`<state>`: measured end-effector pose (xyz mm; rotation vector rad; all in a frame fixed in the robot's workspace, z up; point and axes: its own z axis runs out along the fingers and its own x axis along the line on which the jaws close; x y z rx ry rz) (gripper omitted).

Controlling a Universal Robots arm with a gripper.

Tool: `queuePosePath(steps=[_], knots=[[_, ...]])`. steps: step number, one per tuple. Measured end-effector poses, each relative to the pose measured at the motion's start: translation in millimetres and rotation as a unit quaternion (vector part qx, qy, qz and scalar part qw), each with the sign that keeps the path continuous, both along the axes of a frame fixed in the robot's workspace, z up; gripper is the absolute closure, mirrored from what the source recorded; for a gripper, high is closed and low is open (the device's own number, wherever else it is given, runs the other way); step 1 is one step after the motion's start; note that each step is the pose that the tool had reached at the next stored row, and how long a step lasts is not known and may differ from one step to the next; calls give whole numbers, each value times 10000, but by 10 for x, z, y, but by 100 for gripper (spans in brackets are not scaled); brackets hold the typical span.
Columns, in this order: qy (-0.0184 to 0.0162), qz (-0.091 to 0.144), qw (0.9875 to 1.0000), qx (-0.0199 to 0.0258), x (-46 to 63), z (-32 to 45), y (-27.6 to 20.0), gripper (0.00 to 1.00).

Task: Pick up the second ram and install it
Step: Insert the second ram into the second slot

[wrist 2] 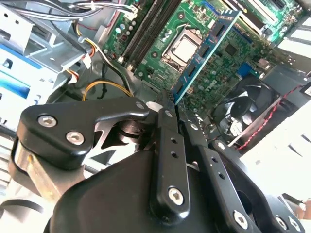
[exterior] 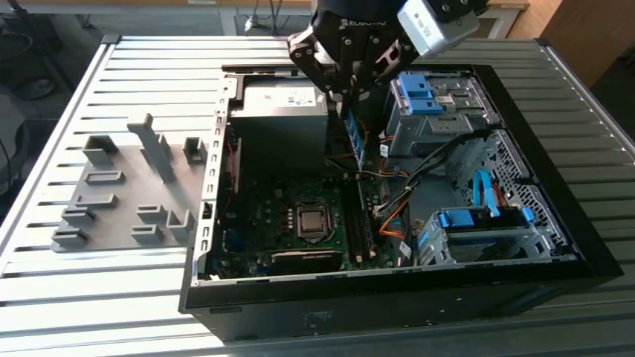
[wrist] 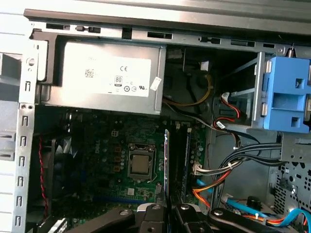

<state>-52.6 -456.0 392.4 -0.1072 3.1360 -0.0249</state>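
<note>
Ram (wrist 2: 201, 53) is pinched edge-on in my gripper (wrist 2: 170, 104), hanging over the motherboard (wrist: 112, 145), so I'm mid-install and it needs lining up with an empty slot.

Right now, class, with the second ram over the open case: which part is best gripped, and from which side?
Probably its two flat faces, at the edge away from the motherboard, coming in through the case's open side. The second ram is thin and flat, so pinching the faces suits it and leaves the board-facing edge free. The gripper is shut on it this way.
</note>
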Motion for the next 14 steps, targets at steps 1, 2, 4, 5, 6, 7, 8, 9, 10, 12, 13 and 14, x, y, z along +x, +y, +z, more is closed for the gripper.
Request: queuePosePath(steps=[1,2,4,5,6,7,8,9,10,12,13,14], knots=[[15,0,10000,0,25,-15,0,86],[23,0,10000,0,56,-33,0,86],[26,-3,10000,1,117,-70,0,86],[25,-12,10000,1,140,-90,0,86],[25,-30,10000,1,158,-106,0,86],[26,-61,10000,1,171,-121,0,86],[26,-98,9999,1,181,-139,1,86],[29,-122,9999,1,190,-156,3,86],[31,-131,9999,0,200,-174,7,86],[33,-131,9999,1,212,-212,9,86],[34,-131,9999,1,215,-231,9,86],[34,-132,9999,1,216,-248,9,86]])
